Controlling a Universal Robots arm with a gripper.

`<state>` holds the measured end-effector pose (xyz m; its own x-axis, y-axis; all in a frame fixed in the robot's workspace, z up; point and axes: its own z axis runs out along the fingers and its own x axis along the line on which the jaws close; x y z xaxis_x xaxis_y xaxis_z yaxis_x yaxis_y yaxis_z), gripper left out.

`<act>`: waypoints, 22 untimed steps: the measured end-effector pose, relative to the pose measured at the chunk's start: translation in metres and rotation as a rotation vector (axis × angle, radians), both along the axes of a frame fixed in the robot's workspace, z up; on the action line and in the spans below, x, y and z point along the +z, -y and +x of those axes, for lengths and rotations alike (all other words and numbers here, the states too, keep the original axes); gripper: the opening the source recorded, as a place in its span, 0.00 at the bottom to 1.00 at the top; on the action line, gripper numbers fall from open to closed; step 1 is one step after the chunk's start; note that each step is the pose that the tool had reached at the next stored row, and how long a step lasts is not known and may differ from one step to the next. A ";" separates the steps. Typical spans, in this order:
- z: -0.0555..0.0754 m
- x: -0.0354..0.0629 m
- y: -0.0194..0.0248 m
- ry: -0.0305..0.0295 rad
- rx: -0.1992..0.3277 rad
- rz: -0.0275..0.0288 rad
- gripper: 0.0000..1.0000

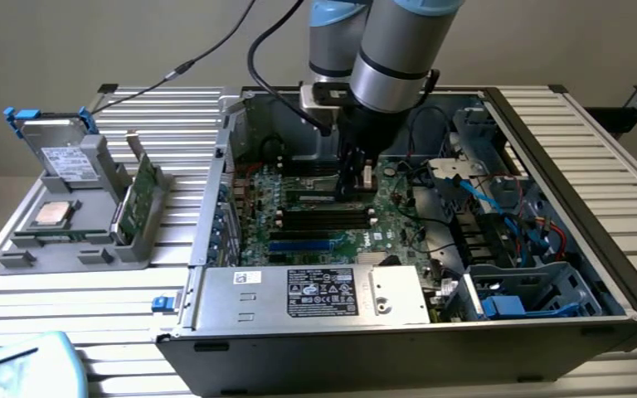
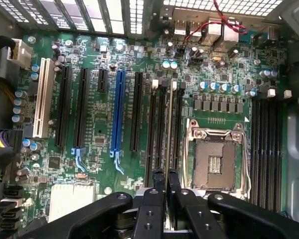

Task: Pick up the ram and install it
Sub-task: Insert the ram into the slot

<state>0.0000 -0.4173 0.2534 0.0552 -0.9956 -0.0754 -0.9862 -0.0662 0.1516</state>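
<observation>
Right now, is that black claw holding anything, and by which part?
Seemingly the thin green ram stick, pinched across its flat faces at its upper edge by the gripper.

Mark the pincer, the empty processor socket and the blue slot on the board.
pincer (image 2: 166, 174), wrist view, midway between its two black fingertips.
empty processor socket (image 2: 215, 160), wrist view, middle of its open square.
blue slot (image 2: 119, 109), wrist view, halfway along its length.

soft, even light in the exterior view: the pale slatted table (image 1: 75, 298) looks bright, while the inside of the computer case (image 1: 629, 274) lies in shadow under the arm (image 1: 401, 50). in the wrist view, white glare burns through the vent grille (image 2: 114, 10); the black gripper (image 2: 166, 175) has a faint sheen.
</observation>
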 end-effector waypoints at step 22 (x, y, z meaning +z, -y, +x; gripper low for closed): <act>-0.006 -0.0113 -0.0080 0.0233 0.000 -0.0455 0.14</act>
<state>-0.0064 -0.4093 0.2421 0.0566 -0.9980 -0.0287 -0.9895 -0.0599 0.1314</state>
